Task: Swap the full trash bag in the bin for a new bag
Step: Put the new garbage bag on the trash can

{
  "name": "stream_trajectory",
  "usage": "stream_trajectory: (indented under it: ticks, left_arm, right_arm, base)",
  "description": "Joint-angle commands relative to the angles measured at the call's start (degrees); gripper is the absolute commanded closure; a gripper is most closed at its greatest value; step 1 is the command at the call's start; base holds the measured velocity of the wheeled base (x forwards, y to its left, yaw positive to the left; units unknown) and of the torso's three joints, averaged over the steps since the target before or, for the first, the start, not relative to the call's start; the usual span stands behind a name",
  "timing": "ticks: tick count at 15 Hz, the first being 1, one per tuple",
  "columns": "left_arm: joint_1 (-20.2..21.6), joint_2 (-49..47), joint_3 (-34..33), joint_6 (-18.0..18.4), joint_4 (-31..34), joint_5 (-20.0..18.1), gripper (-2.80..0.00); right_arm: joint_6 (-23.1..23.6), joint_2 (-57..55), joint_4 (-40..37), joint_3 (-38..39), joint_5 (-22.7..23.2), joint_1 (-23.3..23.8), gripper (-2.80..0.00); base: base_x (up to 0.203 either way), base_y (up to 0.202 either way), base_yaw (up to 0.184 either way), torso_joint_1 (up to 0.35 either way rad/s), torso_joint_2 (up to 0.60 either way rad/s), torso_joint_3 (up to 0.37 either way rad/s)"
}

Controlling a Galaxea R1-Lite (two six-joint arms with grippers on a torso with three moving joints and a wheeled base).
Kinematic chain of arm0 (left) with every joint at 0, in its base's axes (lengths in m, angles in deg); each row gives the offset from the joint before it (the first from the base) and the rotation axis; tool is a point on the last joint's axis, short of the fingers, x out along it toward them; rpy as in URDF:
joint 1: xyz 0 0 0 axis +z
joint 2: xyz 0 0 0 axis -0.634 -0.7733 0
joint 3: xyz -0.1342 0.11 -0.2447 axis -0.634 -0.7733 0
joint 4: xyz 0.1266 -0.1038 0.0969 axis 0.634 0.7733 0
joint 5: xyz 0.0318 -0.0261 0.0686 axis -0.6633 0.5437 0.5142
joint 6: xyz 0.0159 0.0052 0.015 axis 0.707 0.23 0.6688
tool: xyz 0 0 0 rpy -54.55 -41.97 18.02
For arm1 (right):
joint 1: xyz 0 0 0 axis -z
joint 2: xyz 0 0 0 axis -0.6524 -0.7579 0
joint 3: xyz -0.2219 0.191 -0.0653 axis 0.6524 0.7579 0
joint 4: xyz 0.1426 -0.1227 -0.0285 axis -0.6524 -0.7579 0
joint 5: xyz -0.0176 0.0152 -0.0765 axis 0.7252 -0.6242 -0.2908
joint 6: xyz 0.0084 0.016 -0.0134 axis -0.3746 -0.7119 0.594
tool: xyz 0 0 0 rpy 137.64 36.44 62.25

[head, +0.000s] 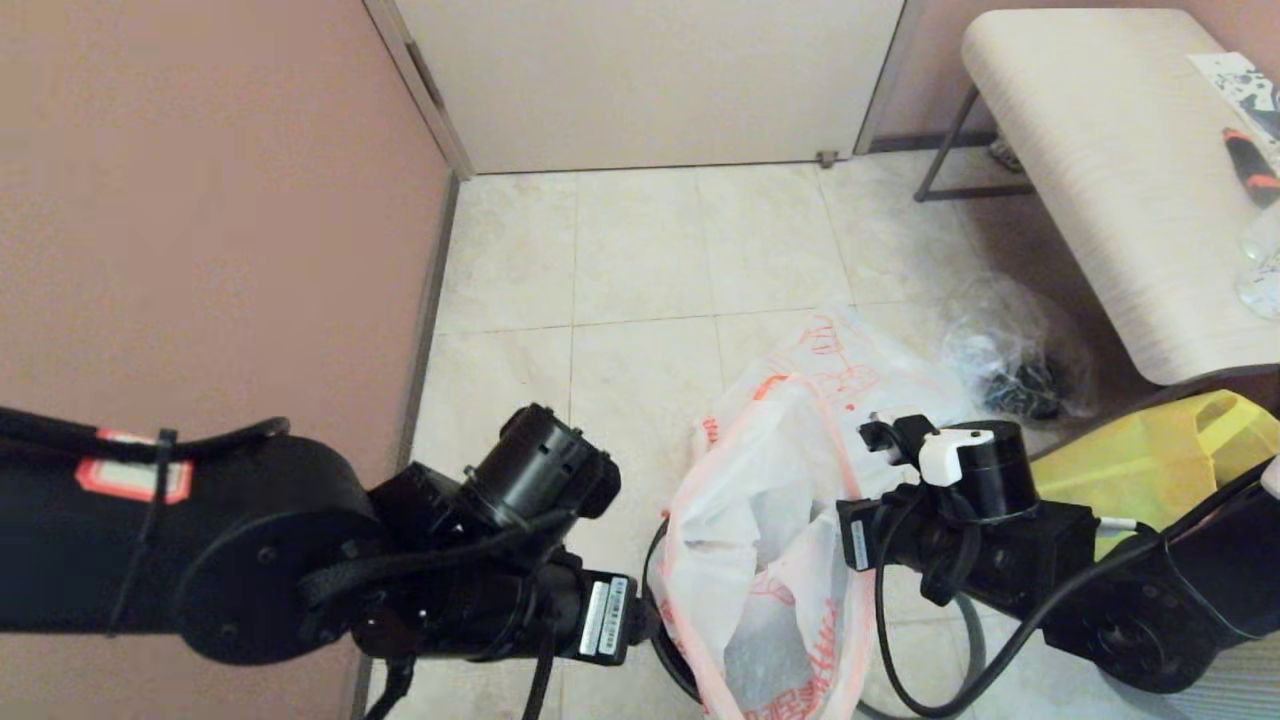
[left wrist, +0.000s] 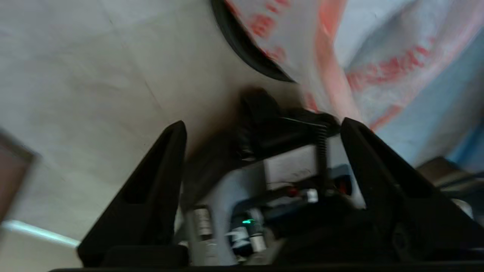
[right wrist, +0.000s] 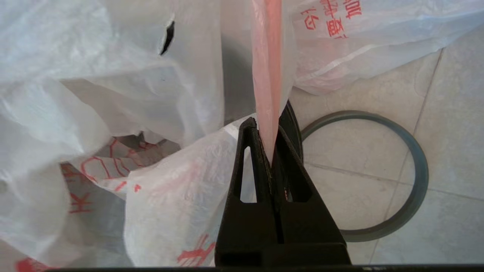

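Note:
My right gripper [right wrist: 267, 128] is shut on the orange edge strip of a limp white bag with orange-red print, the new bag [head: 760, 560]. The bag hangs open over the bin [head: 657, 570], and no bottles show through it. Only the bin's dark edge [left wrist: 242, 45] shows beside the plastic. The dark grey rim hoop [right wrist: 416, 181] lies flat on the tiles next to the bin. More of the same printed plastic [head: 830, 370] rises behind; I cannot tell whether that is the full trash bag. My left gripper [left wrist: 262, 126] is open and empty, low at the bin's left side.
A clear bag with dark contents [head: 1020, 360] lies on the floor at the back right. A yellow tote bag [head: 1150, 460] sits beside my right arm, under a pale bench [head: 1120, 170]. A pink wall [head: 200, 200] runs along the left and a door [head: 650, 80] stands ahead.

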Motion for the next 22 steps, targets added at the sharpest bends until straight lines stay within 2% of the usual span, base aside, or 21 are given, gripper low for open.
stream_trajectory:
  ticks: [1, 5, 7, 9, 10, 11, 16, 22]
  left_arm:
    - [-2.9, -1.5, -2.9, -2.3, -4.1, 0.1, -2.8]
    - [-7.9, -9.6, -8.7, -5.4, -22.3, 1.0, -2.8]
    - [-9.4, -14.6, -10.2, -6.4, -27.5, 2.3, -2.8]
    - [-9.8, -20.3, -10.3, -7.9, -31.0, 5.1, -2.8]
    - [-9.9, -22.3, -10.4, -8.7, -33.7, 7.8, -2.8]
    - [-9.9, -22.8, -10.4, -9.3, -36.0, 9.4, 0.0]
    - [-6.9, -23.3, -4.4, -8.7, -35.5, 9.8, 0.0]
    - [-5.0, -18.5, -3.9, -7.9, -35.7, 9.8, 0.0]
  right_arm:
    - [-0.6, 0.0, 0.3, -0.1, -0.1, 0.0, 0.0]
    - [-1.0, -0.5, 0.4, -0.1, -0.1, 0.0, 0.0]
    - [-1.0, -0.4, 0.4, -0.2, -0.2, 0.1, 0.0]
    - [-1.0, -0.3, 0.4, -0.3, -0.6, 0.1, 0.0]
    - [-1.0, -0.4, 0.4, -0.5, -1.3, 0.1, 0.0]
    - [-1.1, -0.3, 0.4, -0.7, -1.4, 0.2, 0.0]
    - [-1.1, 1.0, 0.3, 0.7, -2.4, 0.5, 0.0]
    - [-4.5, 6.9, -1.8, 2.5, -3.4, 2.4, 0.0]
  base:
    - [0.0, 0.0, 0.0, 0.0, 0.0, 0.0]
    - [0.0, 0.0, 0.0, 0.0, 0.0, 0.0]
    - [0.0, 0.0, 0.0, 0.0, 0.0, 0.0]
    - [0.0, 0.0, 0.0, 0.0, 0.0, 0.0]
    - [0.0, 0.0, 0.0, 0.0, 0.0, 0.0]
    - [0.0, 0.0, 0.0, 0.0, 0.0, 0.0]
    - [0.0, 0.0, 0.0, 0.0, 0.0, 0.0]
    - [0.0, 0.0, 0.0, 0.0, 0.0, 0.0]
